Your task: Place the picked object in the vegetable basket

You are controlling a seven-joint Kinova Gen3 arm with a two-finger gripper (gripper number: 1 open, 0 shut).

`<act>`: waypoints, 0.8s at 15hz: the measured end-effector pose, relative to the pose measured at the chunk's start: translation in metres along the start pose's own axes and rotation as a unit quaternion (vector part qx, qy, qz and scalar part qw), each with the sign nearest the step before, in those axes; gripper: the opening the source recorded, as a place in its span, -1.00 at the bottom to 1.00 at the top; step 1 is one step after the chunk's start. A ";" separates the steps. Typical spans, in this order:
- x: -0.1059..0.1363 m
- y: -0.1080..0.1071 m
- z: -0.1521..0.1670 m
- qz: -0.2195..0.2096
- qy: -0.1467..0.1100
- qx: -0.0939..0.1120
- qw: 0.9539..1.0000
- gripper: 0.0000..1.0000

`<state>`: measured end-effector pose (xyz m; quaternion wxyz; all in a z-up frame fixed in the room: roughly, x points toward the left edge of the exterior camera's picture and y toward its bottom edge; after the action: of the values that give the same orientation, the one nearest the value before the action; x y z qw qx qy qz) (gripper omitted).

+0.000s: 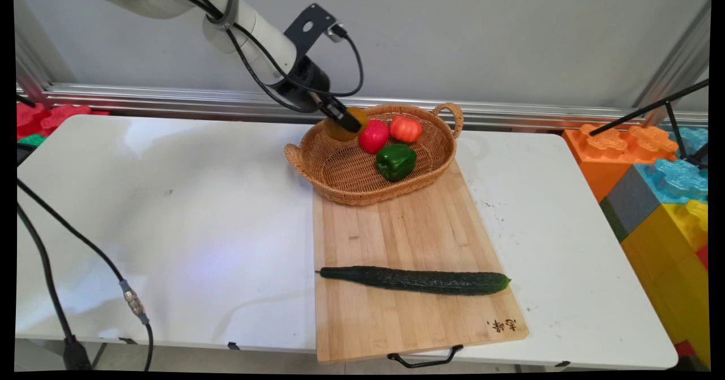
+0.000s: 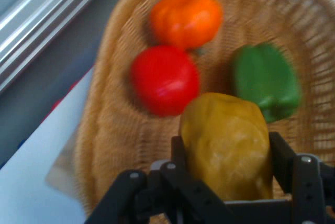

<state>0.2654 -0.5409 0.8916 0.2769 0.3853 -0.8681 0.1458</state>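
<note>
The gripper (image 2: 226, 153) clamps a yellow pepper (image 2: 226, 143) over the basket (image 1: 340, 170), at its ten o'clock rim. Inside lie a red tomato (image 1: 373, 136), an orange tomato (image 1: 405, 129), and a green pepper (image 1: 396, 161) at five o'clock.

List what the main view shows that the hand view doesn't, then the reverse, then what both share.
Main view only: the cucumber lying across the cutting board, the white table, and the toy blocks at right.

Hand view only: the end effector shut on the yellow pepper, with a finger on each side of it.

Both: the basket holding the red tomato, orange tomato and green pepper.
</note>
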 end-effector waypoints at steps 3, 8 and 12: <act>-0.010 -0.017 0.017 -0.016 -0.014 0.009 1.000 -1.00; -0.022 -0.030 0.047 -0.040 -0.025 0.004 0.999 -1.00; -0.029 -0.036 0.064 -0.047 -0.030 -0.004 0.998 -1.00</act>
<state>0.2843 -0.5776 0.8246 0.2585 0.4291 -0.8575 0.1176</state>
